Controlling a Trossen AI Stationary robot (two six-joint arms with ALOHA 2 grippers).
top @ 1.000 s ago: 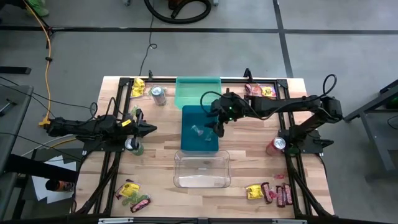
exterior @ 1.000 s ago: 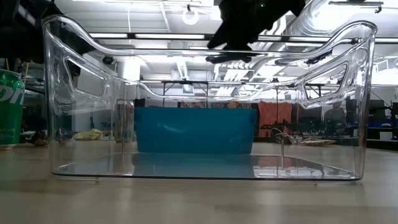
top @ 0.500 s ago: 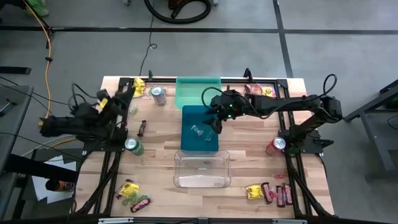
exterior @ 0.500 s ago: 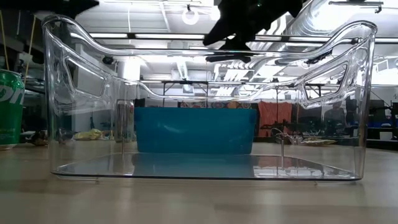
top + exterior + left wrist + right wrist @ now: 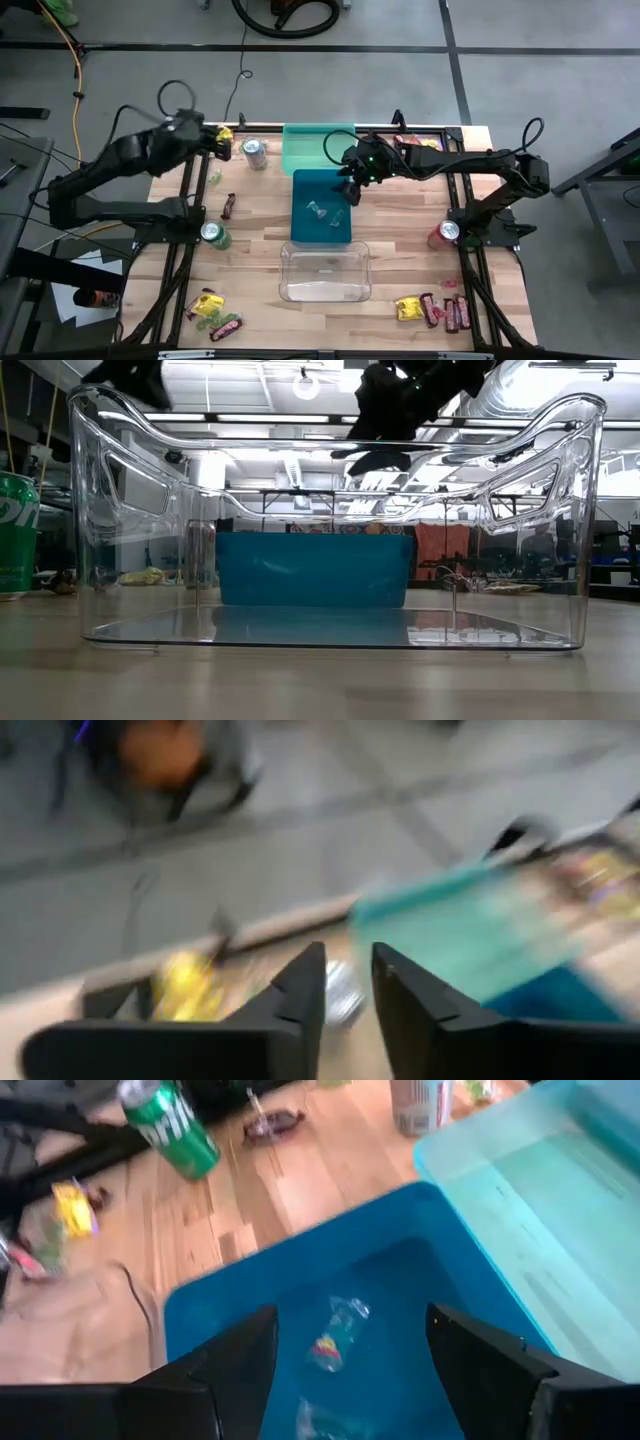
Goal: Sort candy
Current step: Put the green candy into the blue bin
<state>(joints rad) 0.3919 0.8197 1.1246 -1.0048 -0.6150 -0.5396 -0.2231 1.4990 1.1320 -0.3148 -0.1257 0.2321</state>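
Sorting looked barely begun: the clear bin and green bin were empty, while the blue bin held 2 wrapped sweets. Most candy lay in small bright heaps at the table's corners. The right gripper hung open and empty over the blue bin; the left gripper, nearly closed and empty, pointed toward yellow packets.

L arm is reaching toward the desk's far-left corner, its gripper hanging near a yellow candy and silver can. R gripper is hovering over the blue bin, w/ clear-wrapped candies lying inside.
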